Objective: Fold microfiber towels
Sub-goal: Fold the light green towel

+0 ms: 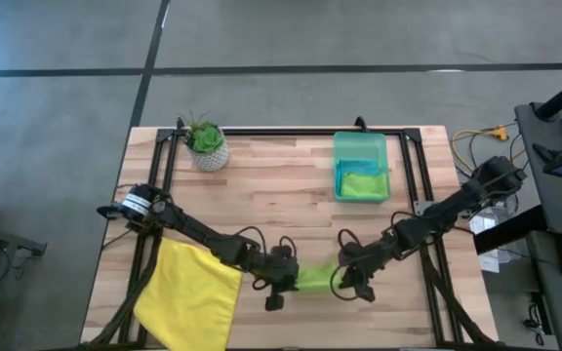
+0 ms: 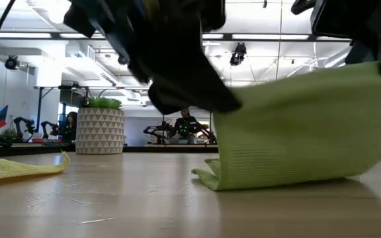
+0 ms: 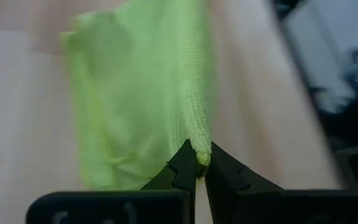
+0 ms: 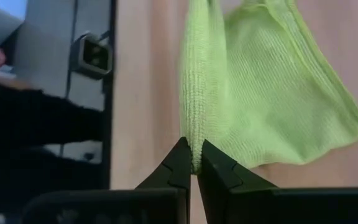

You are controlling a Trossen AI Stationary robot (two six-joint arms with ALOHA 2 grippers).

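Near the table's front edge, left gripper (image 1: 283, 283) and right gripper (image 1: 351, 280) angled inward, each pinching the lime green towel (image 1: 312, 277).

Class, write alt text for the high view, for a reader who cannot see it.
Seen from above, the left gripper and right gripper each pinch an end of a lime green towel near the front of a wooden table. A yellow towel lies front left; a potted plant and green bin stand behind.

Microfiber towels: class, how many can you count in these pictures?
3: a yellow towel at the table's front left, a lime towel held between both claws, another lime towel in the bin; more may be hidden.
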